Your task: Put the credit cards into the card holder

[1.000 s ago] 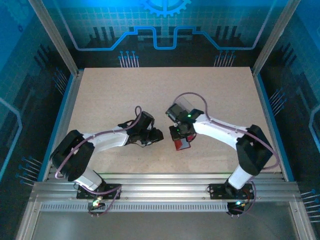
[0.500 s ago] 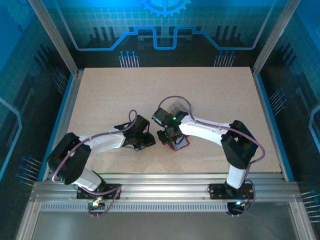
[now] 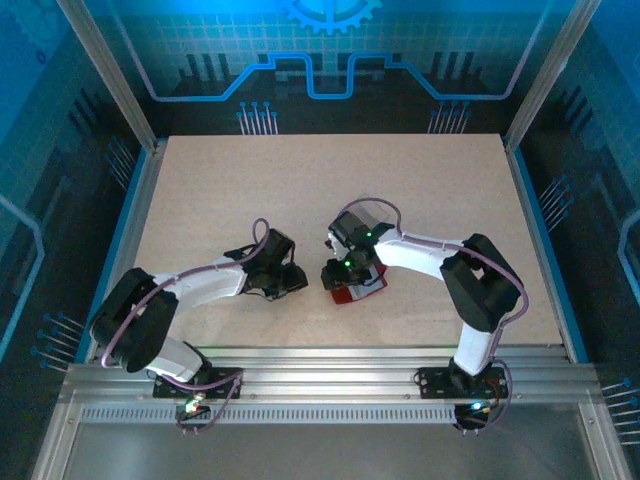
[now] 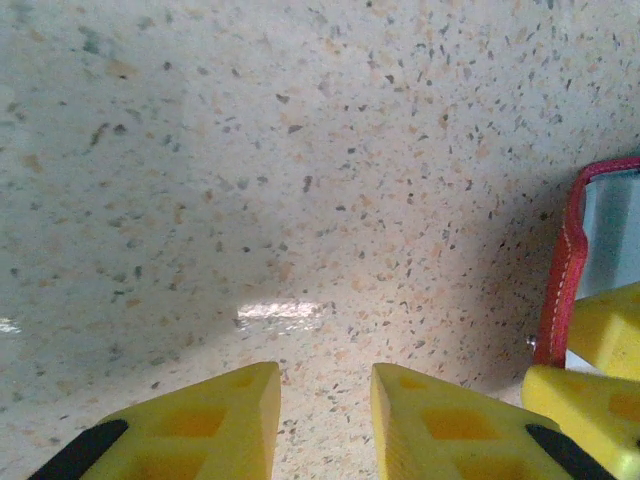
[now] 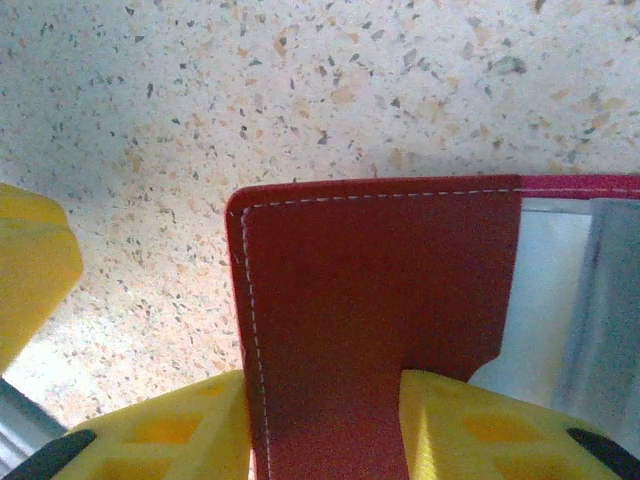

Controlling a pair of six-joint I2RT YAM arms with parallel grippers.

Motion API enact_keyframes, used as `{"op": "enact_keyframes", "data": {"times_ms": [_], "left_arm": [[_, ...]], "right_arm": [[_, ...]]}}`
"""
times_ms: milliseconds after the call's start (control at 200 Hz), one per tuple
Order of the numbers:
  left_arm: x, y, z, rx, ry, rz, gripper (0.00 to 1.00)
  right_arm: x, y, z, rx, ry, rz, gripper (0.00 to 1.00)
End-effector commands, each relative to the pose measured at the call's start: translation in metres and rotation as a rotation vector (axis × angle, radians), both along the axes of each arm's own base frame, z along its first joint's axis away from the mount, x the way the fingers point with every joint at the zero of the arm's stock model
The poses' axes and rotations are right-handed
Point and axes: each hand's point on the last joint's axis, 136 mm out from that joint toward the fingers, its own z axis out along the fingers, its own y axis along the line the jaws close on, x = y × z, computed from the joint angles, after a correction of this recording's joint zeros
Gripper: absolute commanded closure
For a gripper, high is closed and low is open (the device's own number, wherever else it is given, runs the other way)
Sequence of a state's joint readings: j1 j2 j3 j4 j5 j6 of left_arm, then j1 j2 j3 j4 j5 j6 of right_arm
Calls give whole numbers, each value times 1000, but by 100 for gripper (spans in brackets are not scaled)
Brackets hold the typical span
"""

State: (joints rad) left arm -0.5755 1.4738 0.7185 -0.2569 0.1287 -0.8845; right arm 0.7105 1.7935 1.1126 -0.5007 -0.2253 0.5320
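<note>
we judge it early: wallet [image 5: 370,300] open, flap inside right end effector [image 5: 320,395], grip we cannot tell; left end effector [image 4: 325,380] slightly spread, empty.

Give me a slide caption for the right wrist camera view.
Flap of the red card holder between the yellow fingers of the right gripper, speckled table behind.

Your left arm [image 3: 205,283] and right arm [image 3: 425,252] are white with black joints [image 3: 150,318], looped purple cables [image 3: 258,228], green lights [image 3: 368,236] and yellow fingers [image 4: 215,420] with black patches [image 4: 85,448].
</note>
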Motion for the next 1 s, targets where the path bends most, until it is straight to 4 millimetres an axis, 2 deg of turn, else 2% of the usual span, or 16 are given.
{"op": "enact_keyframes", "data": {"times_ms": [0,220,410,510,640,790,990], "left_arm": [[-5,5,2,-51,24,15,68],[4,-8,26,-107,-29,-23,65],[6,-38,39,-169,-38,-77,70],[8,-54,37,-201,-27,-87,79],[12,-71,34,-224,-18,-96,88],[20,-78,27,-220,2,-73,100],[30,-84,16,-211,17,-47,100]], "right_arm": [[-5,14,9,122,31,28,56],[-3,18,5,217,91,-13,54],[3,12,7,292,123,-75,59],[5,10,7,319,138,-99,67],[7,3,2,321,155,-129,86],[6,-2,-4,327,171,-149,100],[3,-6,-13,324,191,-161,100]]}}
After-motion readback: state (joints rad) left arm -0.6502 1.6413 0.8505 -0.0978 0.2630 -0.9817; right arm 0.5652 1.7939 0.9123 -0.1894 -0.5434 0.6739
